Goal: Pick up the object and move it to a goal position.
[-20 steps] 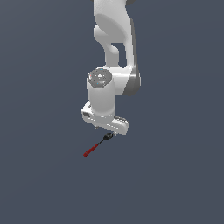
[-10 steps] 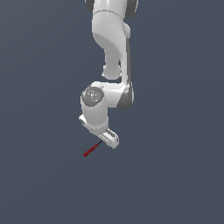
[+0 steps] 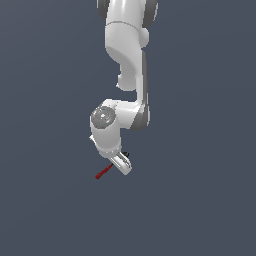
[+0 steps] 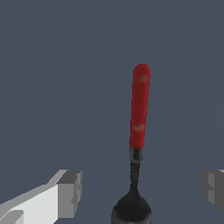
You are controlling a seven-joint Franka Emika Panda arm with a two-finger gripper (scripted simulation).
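The jaws are standing apart, with the spoon (image 4: 139, 131) lying on the counter (image 4: 52, 65) between the 2 fingers (image 4: 70, 192), its black bowl nearest. Nothing is being gripped yet, so I judge that closing, lifting and carrying remain.

Spoon (image 4: 138, 131): red handle, black bowl; white arm (image 3: 127, 60).

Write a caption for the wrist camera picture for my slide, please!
Open gripper fingers on either side of the small red-handled, black-bowled spoon lying on the plain grey surface.
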